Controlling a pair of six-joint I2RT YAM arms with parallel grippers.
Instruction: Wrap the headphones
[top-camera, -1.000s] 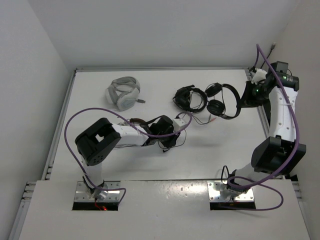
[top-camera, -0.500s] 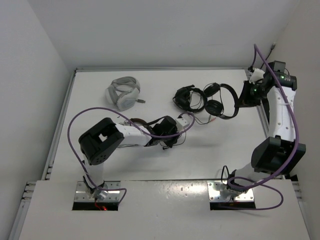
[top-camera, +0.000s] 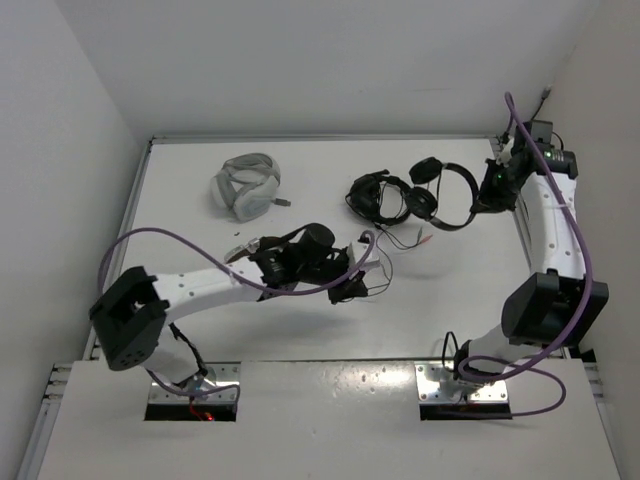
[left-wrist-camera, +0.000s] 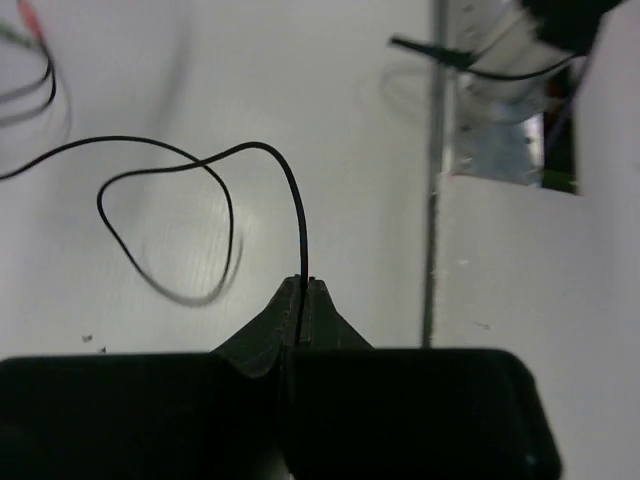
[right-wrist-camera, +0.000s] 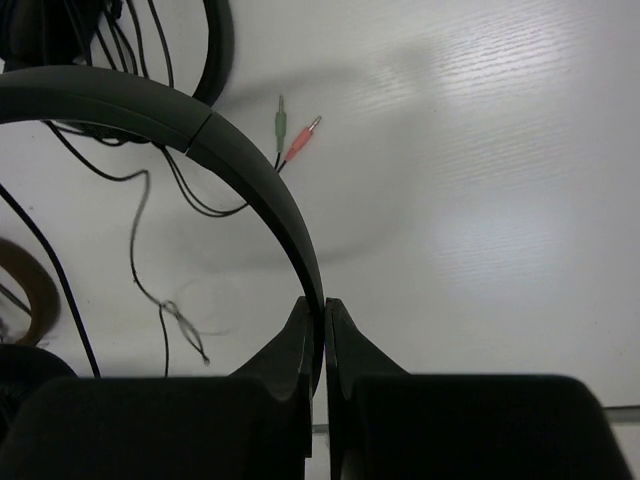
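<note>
The slim black headphones (top-camera: 421, 203) are held up at the back right of the table, ear pads to the left. My right gripper (top-camera: 487, 195) is shut on their thin headband (right-wrist-camera: 262, 190), which runs up and left from between the fingertips. My left gripper (top-camera: 350, 288) is at mid-table and shut on the long thin black cable (left-wrist-camera: 298, 215). In the left wrist view the cable rises from the closed tips and curls into a loose loop over the table. It also shows in the top view (top-camera: 380, 262).
Bulkier black headphones (top-camera: 378, 197) lie just left of the slim pair, their red and green plugs (right-wrist-camera: 298, 133) on the table. Grey headphones (top-camera: 247, 186) lie at the back left. Brown-and-silver headphones (right-wrist-camera: 25, 285) lie under my left arm. The table's near edge (left-wrist-camera: 434, 220) is close to my left gripper.
My left arm has stretched out, carrying the gripper and cable nearer and slightly right. My right gripper has barely moved the headphones.
</note>
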